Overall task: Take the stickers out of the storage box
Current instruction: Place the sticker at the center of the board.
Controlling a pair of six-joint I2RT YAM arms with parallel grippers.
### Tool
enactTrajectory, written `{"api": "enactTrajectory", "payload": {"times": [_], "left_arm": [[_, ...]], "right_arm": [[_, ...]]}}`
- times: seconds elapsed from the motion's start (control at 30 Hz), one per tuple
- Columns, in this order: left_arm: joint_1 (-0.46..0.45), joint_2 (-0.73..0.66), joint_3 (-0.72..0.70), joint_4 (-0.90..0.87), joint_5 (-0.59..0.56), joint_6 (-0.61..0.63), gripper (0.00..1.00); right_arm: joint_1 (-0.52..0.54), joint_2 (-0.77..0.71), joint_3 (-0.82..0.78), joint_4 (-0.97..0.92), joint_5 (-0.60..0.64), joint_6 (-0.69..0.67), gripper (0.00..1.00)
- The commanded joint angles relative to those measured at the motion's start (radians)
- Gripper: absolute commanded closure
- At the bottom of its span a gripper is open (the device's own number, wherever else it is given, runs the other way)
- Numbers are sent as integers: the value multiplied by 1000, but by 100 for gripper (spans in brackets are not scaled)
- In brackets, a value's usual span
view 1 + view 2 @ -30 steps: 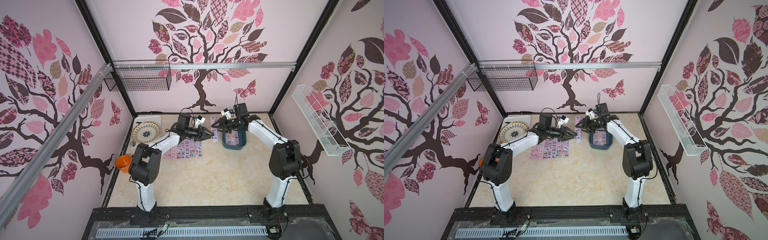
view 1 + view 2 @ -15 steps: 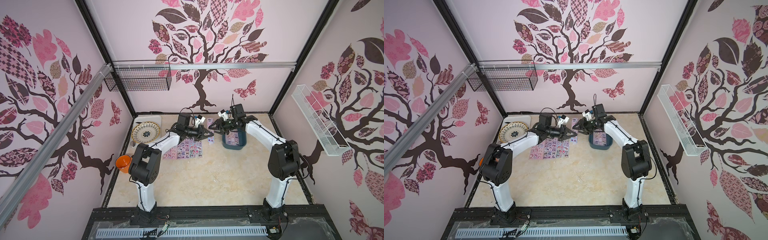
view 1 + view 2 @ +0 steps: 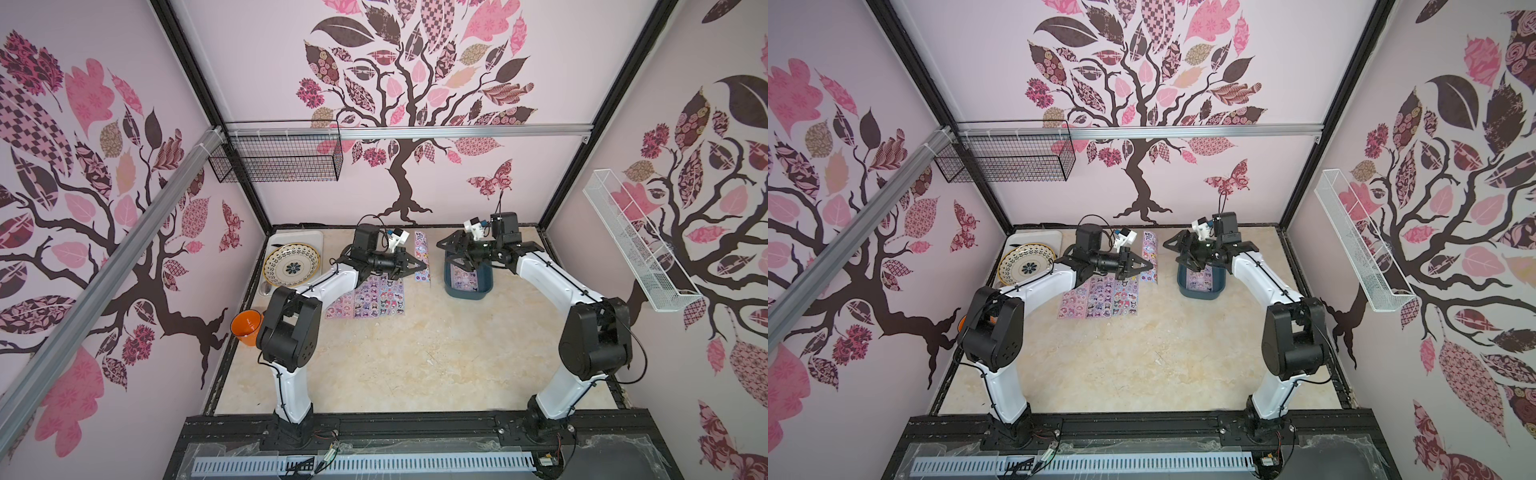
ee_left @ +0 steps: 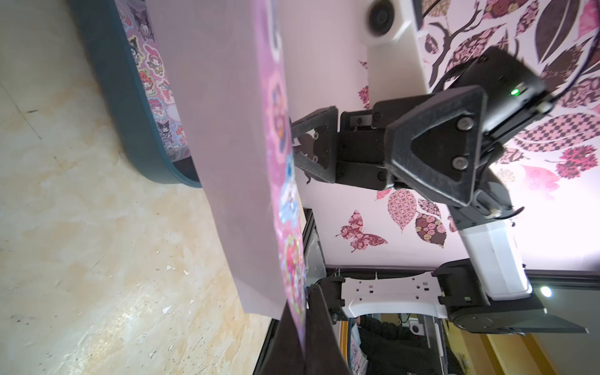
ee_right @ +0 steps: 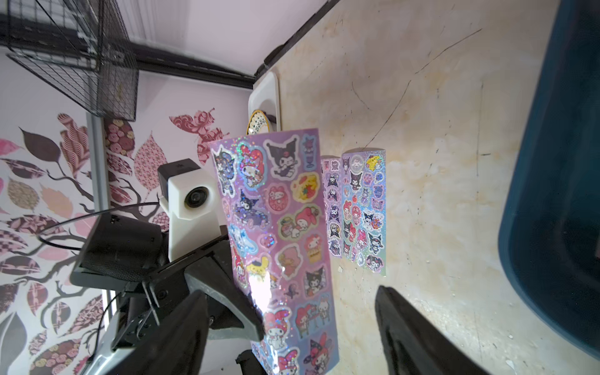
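Observation:
My left gripper is shut on a long edge of one sheet of the stickers, which stands upright above the table between the two arms. My right gripper is open just to the right of that sheet, its fingers apart from it, over the far end of the storage box. More stickers lie inside the box. Several sheets lie flat on the table under my left arm.
A white tray with a patterned plate sits at the back left. An orange cup stands by my left arm's elbow. A black wire basket and a white one hang on the walls.
My right gripper brought the sheet leftwards from the box. My left gripper shut on it, and my right gripper opened, let go and drew back to the right.

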Motion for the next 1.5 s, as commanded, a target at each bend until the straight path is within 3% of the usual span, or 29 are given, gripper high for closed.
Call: {"api": "enactTrajectory", "payload": {"times": [0.0,0.17,0.37,0.57,0.77,0.97,1.17,1.47], "left_arm": [[2,-24,-24,207,13,-141,100],[0,-12,-49,440,2,-351,100],[-19,22,-39,605,2,-502,100],[-20,44,-21,647,3,-544,100],[-15,55,-42,629,11,-516,100],[19,46,-78,581,-2,-477,100],[30,46,-83,570,-1,-471,100],[30,27,-90,472,5,-390,100]], "right_arm": [[7,-25,-22,142,-80,79,12],[7,3,-103,424,-161,268,10],[26,36,-87,569,-204,371,10],[33,49,-88,705,-238,469,10],[30,29,-82,700,-245,459,14],[30,8,-40,492,-230,313,28],[30,9,-32,414,-215,257,40],[31,18,12,237,-164,142,82]]}}
